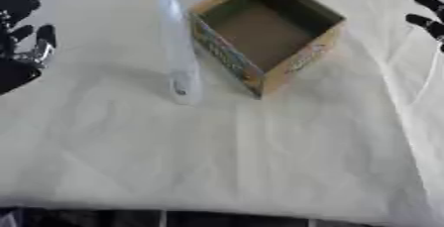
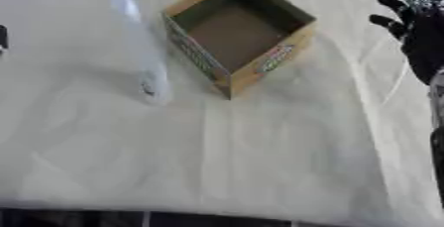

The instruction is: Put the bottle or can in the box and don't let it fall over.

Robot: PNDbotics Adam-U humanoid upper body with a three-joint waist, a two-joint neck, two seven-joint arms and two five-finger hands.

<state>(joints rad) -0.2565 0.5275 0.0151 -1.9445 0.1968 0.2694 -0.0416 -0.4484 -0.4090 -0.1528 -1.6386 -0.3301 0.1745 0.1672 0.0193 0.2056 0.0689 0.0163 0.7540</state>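
Now, the clear bottle (image 1: 180, 47) is standing upright on the white cloth (image 1: 225, 156), just beside the open box (image 1: 264, 32); I am holding my left hand (image 1: 24, 47) and right hand (image 2: 420, 28) wide, fingers apart, gripping nothing; tall and narrow, it is risking tipping if my fingers nudge it high.

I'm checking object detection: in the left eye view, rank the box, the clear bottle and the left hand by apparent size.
1. box
2. clear bottle
3. left hand, cut off by the frame edge, so its rank is unsure.
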